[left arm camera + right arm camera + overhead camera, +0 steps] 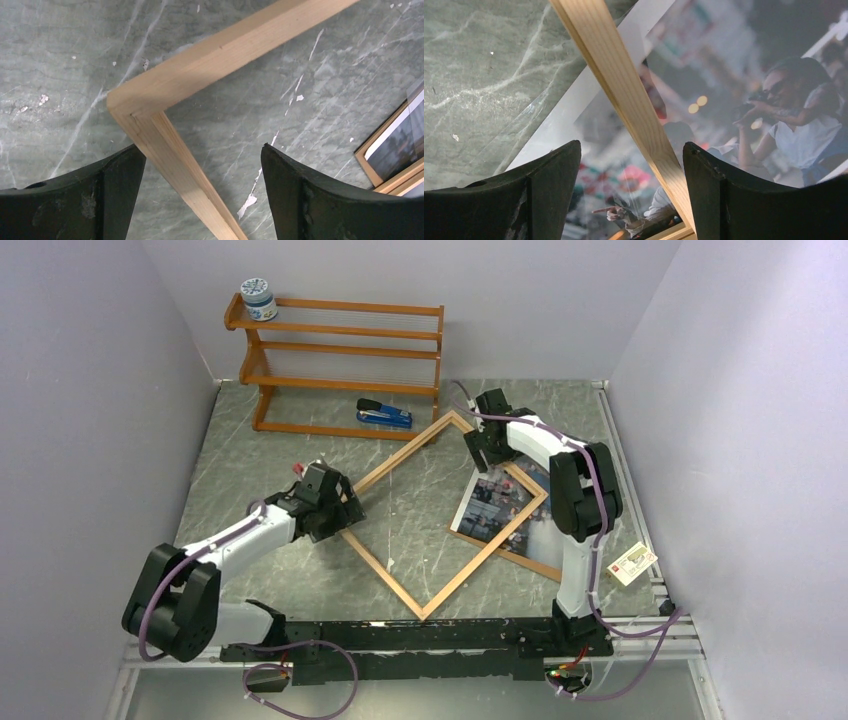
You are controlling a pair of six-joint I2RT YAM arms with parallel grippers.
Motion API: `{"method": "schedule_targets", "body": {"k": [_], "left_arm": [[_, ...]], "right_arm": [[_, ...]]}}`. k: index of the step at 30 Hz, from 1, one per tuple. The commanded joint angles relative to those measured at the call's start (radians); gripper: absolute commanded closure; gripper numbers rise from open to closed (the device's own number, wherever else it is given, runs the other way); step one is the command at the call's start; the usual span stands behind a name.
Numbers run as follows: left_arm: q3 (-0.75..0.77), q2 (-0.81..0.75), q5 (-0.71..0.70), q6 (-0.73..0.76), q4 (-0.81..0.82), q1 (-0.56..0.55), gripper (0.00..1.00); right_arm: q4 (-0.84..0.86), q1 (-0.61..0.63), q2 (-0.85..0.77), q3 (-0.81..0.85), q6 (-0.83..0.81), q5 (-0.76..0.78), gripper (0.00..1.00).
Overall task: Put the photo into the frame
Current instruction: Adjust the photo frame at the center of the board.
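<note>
Frame [484,554] lay skewed on surface [290,445], one corner over photo [497,502]. Our left claw [200,150] and right claw [631,145] gaped astride its rails, gripping nothing. We judged: close both together, lift level, square over photo.

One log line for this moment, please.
left gripper: open, astride rail by corner of thin light-wood picture frame | right gripper: open, astride frame rail above glossy colour photo | photo: partly under frame, not seated

Photo [490,502] partly hidden beneath frame [383,575] moulding
</note>
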Motion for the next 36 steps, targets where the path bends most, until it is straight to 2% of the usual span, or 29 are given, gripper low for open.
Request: {"method": "schedule_targets", "body": {"k": [1, 6, 10, 15, 23, 31, 36], "left_arm": [[0.013, 0.030, 0.087, 0.034, 0.071, 0.039, 0.12], [0.043, 0.040, 0.175, 0.063, 0.087, 0.081, 0.16], [0.071, 0.047, 0.268, 0.094, 0.116, 0.105, 0.17], [0.118, 0.086, 0.327, 0.126, 0.103, 0.136, 0.18], [0.178, 0.107, 0.314, 0.180, 0.030, 0.224, 0.18], [0.246, 0.194, 0.330, 0.247, -0.027, 0.355, 0.18], [0.324, 0.318, 0.376, 0.282, -0.060, 0.423, 0.19]], "right_arm": [[-0.018, -0.011, -0.001, 0.035, -0.057, -0.118, 0.24], [-0.096, -0.013, -0.004, 0.064, -0.004, -0.200, 0.34], [-0.090, -0.012, -0.087, -0.007, 0.063, -0.293, 0.36], [-0.061, 0.000, -0.203, -0.127, 0.153, -0.385, 0.37], [-0.012, 0.045, -0.340, -0.289, 0.319, -0.479, 0.36], [0.107, 0.125, -0.376, -0.438, 0.522, -0.575, 0.35], [0.134, 0.213, -0.331, -0.392, 0.569, -0.591, 0.35]]}}
